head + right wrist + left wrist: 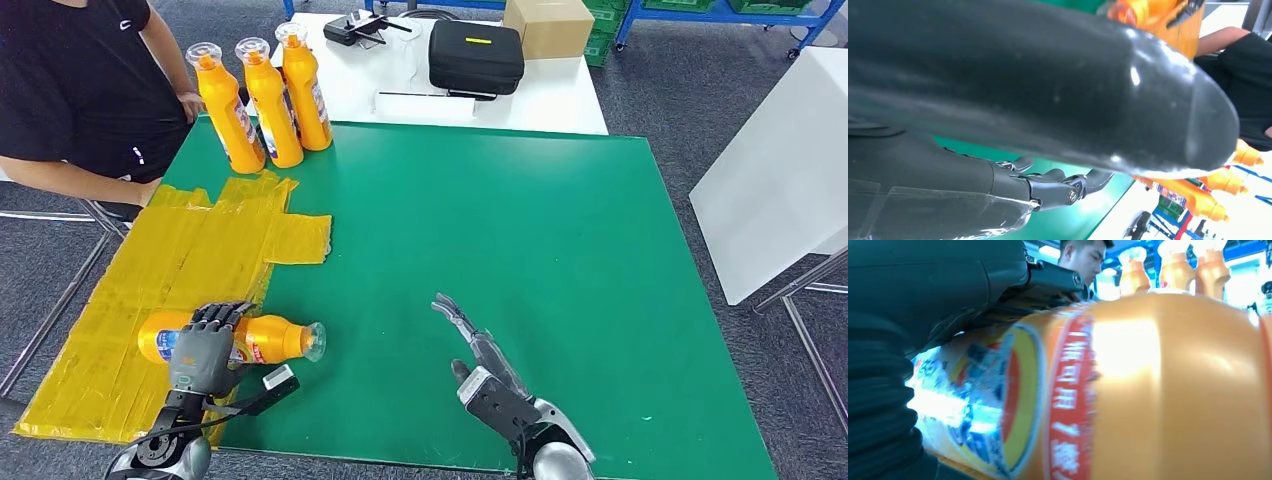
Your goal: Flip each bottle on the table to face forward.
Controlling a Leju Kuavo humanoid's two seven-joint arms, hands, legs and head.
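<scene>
Head view showed the left hand [203, 350] resting open over the middle of an orange plastic bottle with a clear cap [262, 339], which lay on its side at the near edge of the yellow taped patch [150, 260] on the green table mat [500, 250]. Its cap pointed toward the right hand [487, 372], which hovered well apart, fingers spread and empty.

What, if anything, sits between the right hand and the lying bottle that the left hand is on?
Nothing visible does. The right hand is open above bare green mat, and the stretch between it and the lying bottle holds nothing. The left hand already rests over that bottle's label end.
</scene>
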